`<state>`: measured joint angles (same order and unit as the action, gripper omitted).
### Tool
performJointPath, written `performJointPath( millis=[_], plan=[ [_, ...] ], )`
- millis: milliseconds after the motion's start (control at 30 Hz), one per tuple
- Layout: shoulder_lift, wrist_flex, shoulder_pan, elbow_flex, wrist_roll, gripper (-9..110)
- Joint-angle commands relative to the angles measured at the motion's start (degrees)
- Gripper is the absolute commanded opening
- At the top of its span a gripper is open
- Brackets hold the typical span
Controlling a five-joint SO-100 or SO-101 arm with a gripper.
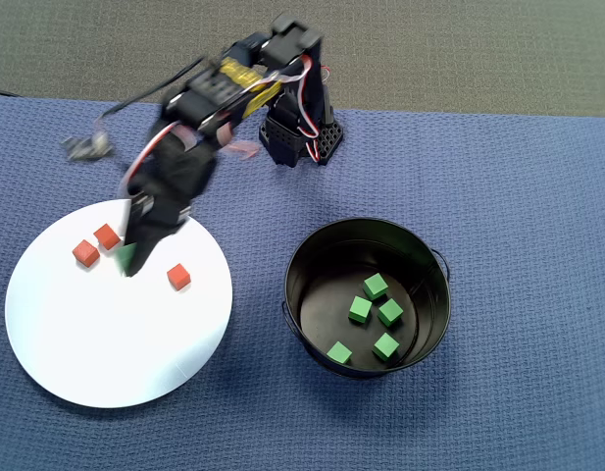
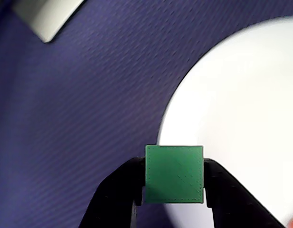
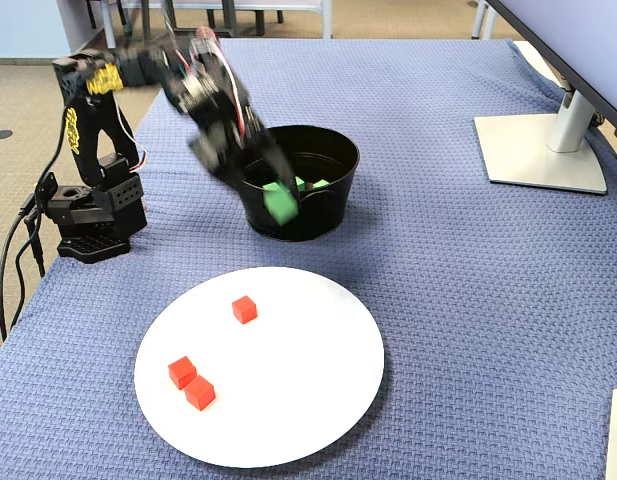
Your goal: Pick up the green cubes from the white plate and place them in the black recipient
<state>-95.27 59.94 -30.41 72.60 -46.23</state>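
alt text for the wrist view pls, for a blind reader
Close-up of two black fingers gripping a green cube by its sides, above the edge of a white plate on blue woven cloth.

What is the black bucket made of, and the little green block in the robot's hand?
The black bucket looks like shiny painted metal: its walls gleam. The green block held in the hand seems matte plastic, perhaps printed: faint fine lines cross its face. Neither is certain from looks alone.

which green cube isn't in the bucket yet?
The green cube clamped in the gripper; the other five lie in the black bucket.
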Motion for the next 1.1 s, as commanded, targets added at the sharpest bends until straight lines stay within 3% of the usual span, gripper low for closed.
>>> performJointPath(
  millis=[0,167,400,633,867,933,1000,1067],
  plan=[
    [-12.8,10.6,9.1,0.3,17.8,0],
    [-17.8,16.3,23.3,5.8,32.7,0],
    [-10.8,13.8,39.3,9.9,47.6,0],
    [2.0,10.3,44.2,7.3,51.9,0],
    [4.0,7.6,46.0,8.8,51.0,0],
    [3.5,7.8,46.8,8.8,49.6,10],
    [2.2,7.9,47.6,9.8,47.4,31],
    [-0.2,8.0,47.4,11.2,46.7,35]
  ],
)
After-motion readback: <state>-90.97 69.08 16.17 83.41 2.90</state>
